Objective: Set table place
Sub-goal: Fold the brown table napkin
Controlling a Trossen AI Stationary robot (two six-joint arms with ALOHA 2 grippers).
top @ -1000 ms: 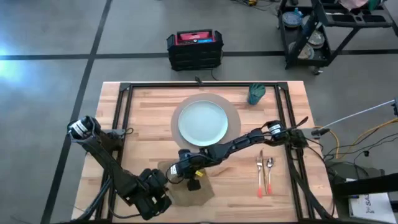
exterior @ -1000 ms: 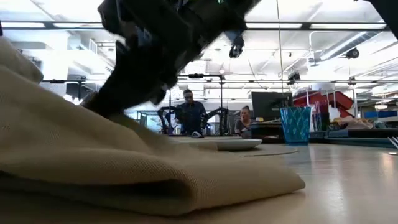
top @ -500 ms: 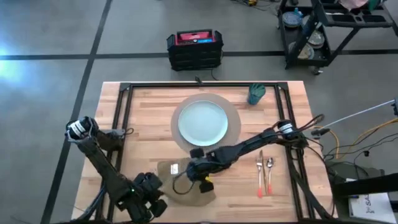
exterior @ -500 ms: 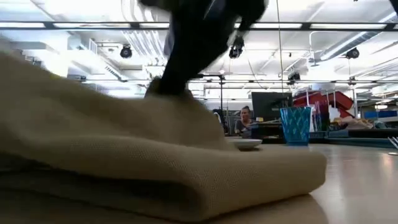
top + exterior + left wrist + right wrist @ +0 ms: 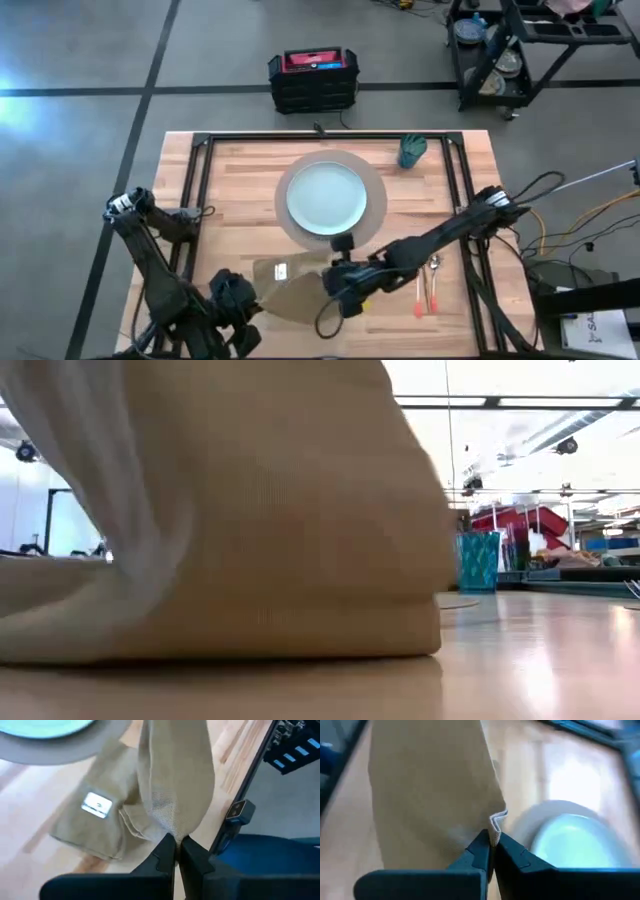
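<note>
Both tools pinch the napkin (image 5: 290, 290) | left tool (image 5: 176, 851), right tool (image 5: 490, 845) | plate (image 5: 327, 197) on mat (image 5: 375, 215), fork (image 5: 418, 290), spoon (image 5: 434, 280), cup (image 5: 412, 151) lie beyond on surface (image 5: 240, 200) | napkin not yet placed

The high view looks straight down from well above, taking in the whole table (image 5: 240, 200), both arms and the floor around it. The low view sits at tabletop height, facing level across the wood into the room; the napkin (image 5: 250, 520) lies so close to its lens that it fills most of the picture, with the teal cup (image 5: 478, 560) far behind. Each wrist view looks forward past its own fingers from very near the cloth. Both wrist views share the napkin (image 5: 165, 785) and the plate (image 5: 570, 840) on its mat (image 5: 90, 752), which the high view also shows.
</note>
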